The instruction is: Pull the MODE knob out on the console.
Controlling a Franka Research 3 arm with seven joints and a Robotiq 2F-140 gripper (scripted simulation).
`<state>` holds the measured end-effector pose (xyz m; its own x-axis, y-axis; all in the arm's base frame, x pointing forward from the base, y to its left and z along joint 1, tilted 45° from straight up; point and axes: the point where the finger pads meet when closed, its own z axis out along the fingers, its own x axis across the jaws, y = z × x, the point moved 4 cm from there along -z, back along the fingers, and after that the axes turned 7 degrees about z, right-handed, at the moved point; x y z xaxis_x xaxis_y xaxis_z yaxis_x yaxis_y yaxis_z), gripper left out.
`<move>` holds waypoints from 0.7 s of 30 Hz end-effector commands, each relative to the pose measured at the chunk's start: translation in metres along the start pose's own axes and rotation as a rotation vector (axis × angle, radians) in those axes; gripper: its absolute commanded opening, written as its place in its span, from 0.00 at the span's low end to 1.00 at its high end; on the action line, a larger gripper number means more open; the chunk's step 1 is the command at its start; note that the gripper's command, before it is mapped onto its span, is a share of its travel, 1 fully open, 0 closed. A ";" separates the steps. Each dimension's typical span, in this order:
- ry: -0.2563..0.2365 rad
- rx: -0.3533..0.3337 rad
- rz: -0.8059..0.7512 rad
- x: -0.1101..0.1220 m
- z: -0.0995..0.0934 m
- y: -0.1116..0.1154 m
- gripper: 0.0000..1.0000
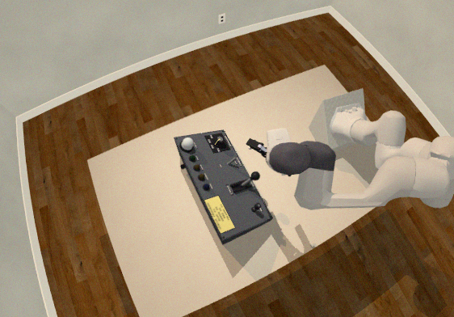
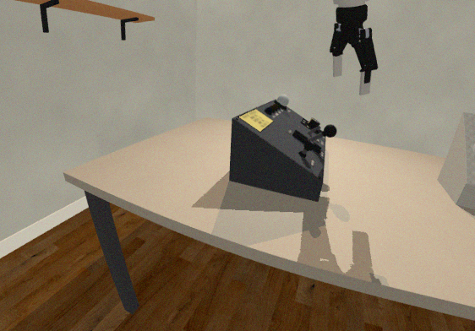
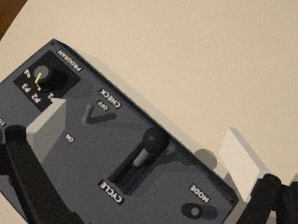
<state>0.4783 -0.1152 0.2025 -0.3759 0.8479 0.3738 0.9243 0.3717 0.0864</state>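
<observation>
While the gripper (image 2: 352, 76) hangs high above the table (image 2: 177, 160), its fingers are spread fully apart with nothing between them. The console (image 2: 270, 165), a dark wedge with a sloped panel, stands on the table well below and towards seven o'clock of the gripper in the exterior view. In the wrist view the MODE knob (image 3: 193, 211) sits near the panel's five o'clock corner, under its label, clear of both fingers. The CYCLE lever (image 3: 148, 149), with its black ball head, lies at eleven o'clock from that knob. A yellow label (image 1: 219, 214) occupies the panel's opposite edge. A white ball knob (image 1: 187, 143) marks the far corner.
</observation>
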 end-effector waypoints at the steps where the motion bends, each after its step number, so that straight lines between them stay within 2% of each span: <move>1: -0.008 -0.079 -0.268 0.010 -0.002 0.013 1.00; 6: -0.033 -0.169 -0.384 0.033 -0.006 0.025 1.00; 11: -0.090 -0.251 -0.502 0.051 -0.009 0.028 1.00; 13: -0.118 -0.279 -0.548 0.056 -0.008 0.025 1.00; 15: -0.118 -0.279 -0.548 0.056 -0.008 0.025 1.00; 16: -0.149 -0.312 -0.613 0.059 -0.006 0.022 1.00; 21: -0.230 -0.351 -0.715 0.071 0.008 0.008 1.00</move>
<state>0.4569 -0.0443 0.2263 -0.7493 0.6526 0.1129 0.6119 0.6168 0.4952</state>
